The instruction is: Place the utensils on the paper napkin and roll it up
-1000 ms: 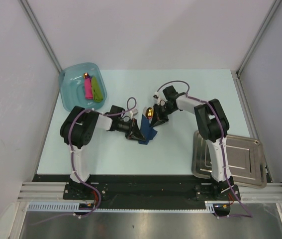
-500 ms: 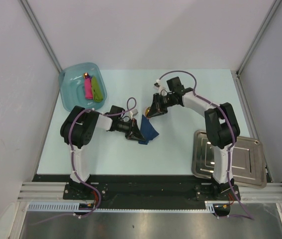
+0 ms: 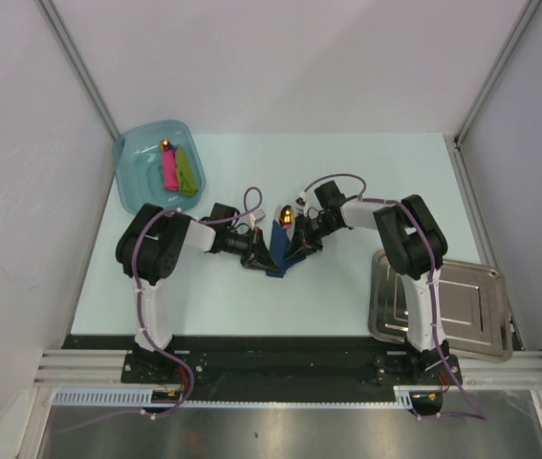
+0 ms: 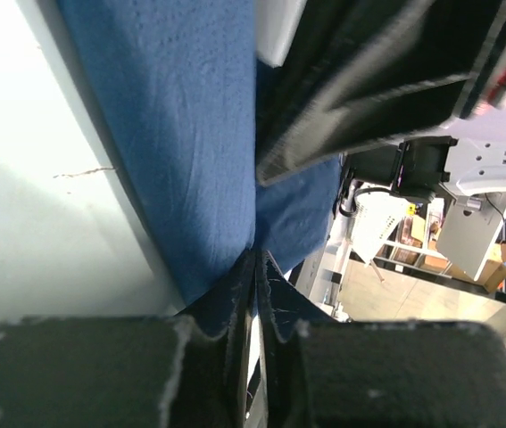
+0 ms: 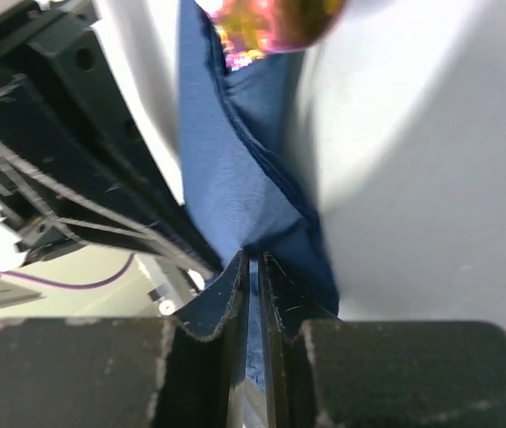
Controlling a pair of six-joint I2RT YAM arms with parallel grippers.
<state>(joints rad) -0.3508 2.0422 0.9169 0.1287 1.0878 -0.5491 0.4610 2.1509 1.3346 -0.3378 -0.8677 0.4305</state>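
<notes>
The navy paper napkin (image 3: 278, 254) lies folded on the table between my two grippers. My left gripper (image 3: 263, 254) is shut on its left edge; in the left wrist view the jaws (image 4: 255, 257) pinch the blue sheet (image 4: 181, 134). My right gripper (image 3: 299, 247) is shut against its right side; in the right wrist view the shut fingertips press on the napkin (image 5: 235, 178). A shiny orange-gold utensil (image 3: 288, 214) sits at the napkin's far end and shows blurred in the right wrist view (image 5: 270, 22). Another small orange piece (image 3: 166, 145) lies in the tub.
A pale teal tub (image 3: 137, 182) at the back left holds a pink stick (image 3: 168, 169) and a lime-green stick (image 3: 186, 170). A steel tray (image 3: 462, 320) lies at the front right, beside the right arm's base.
The right gripper drew back toward the far side half a second ago, then came forward and down again, still shut, onto the napkin's right side. The left gripper has held still.
</notes>
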